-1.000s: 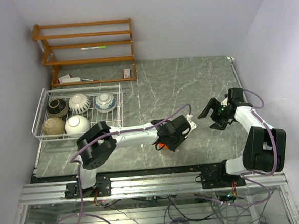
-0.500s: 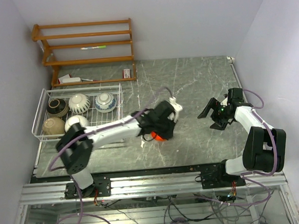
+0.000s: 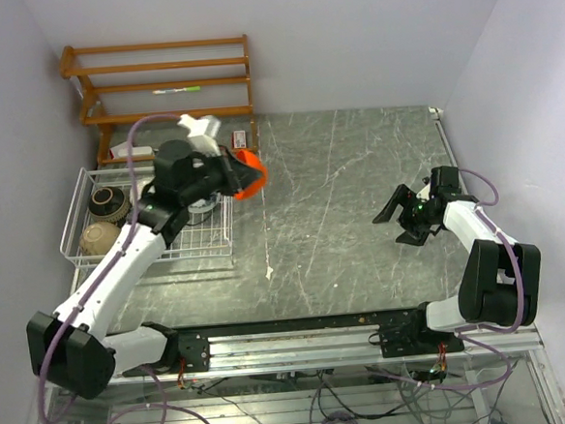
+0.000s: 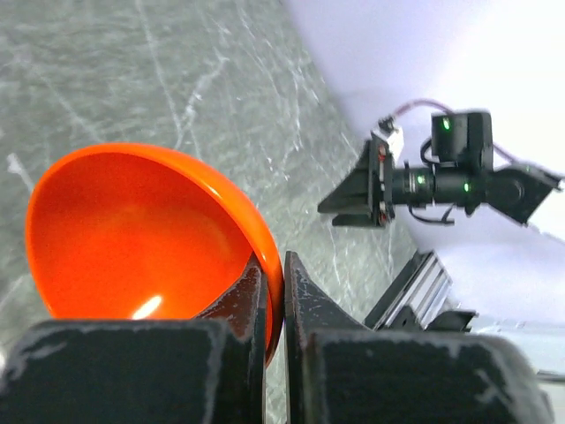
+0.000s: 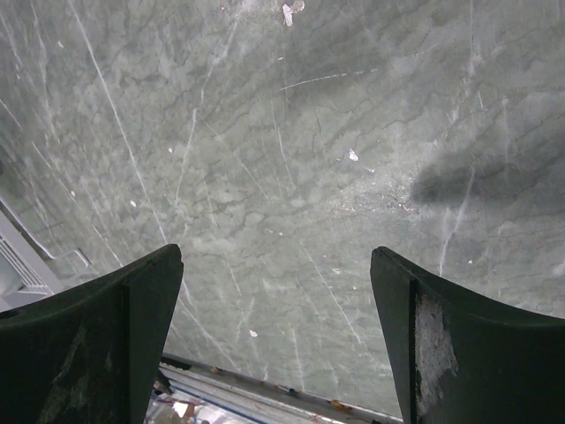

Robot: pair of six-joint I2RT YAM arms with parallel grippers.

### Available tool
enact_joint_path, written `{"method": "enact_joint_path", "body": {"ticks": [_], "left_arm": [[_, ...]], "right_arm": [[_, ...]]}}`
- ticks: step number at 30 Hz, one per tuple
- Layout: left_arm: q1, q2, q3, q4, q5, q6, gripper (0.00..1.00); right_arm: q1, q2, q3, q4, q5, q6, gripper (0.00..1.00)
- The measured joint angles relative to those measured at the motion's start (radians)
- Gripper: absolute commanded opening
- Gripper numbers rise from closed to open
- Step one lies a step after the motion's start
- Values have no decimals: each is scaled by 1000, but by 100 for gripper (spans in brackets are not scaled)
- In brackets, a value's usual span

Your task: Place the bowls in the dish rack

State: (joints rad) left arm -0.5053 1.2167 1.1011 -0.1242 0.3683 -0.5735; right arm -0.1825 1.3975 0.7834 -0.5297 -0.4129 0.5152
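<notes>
The left arm stretches to the far left, wrist raised, and its black left gripper (image 4: pixel 274 276) is pinched tight on the rim of a bright orange-red glossy bowl (image 4: pixel 132 230). The right arm is folded at the right, with its right gripper (image 5: pixel 274 258) low and its fingers spread wide.

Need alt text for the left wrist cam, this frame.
The left gripper pinches the rim of the orange-red bowl between its two fingers, with the bowl's glossy inside facing the camera. Behind it is the grey marbled table, with the right arm at upper right in front of a pale wall.
</notes>
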Motion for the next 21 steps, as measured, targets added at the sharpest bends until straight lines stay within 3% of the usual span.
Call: {"method": "enact_joint_path", "body": {"ticks": [9, 17, 21], "left_arm": [[506, -122, -341, 240, 237, -309, 7], [557, -171, -508, 411, 328, -480, 7], [566, -167, -568, 419, 338, -512, 7]], "right_arm": [[0, 0, 0, 2, -3, 0, 87], [0, 8, 0, 2, -3, -1, 87], [0, 8, 0, 2, -3, -1, 87]]}}
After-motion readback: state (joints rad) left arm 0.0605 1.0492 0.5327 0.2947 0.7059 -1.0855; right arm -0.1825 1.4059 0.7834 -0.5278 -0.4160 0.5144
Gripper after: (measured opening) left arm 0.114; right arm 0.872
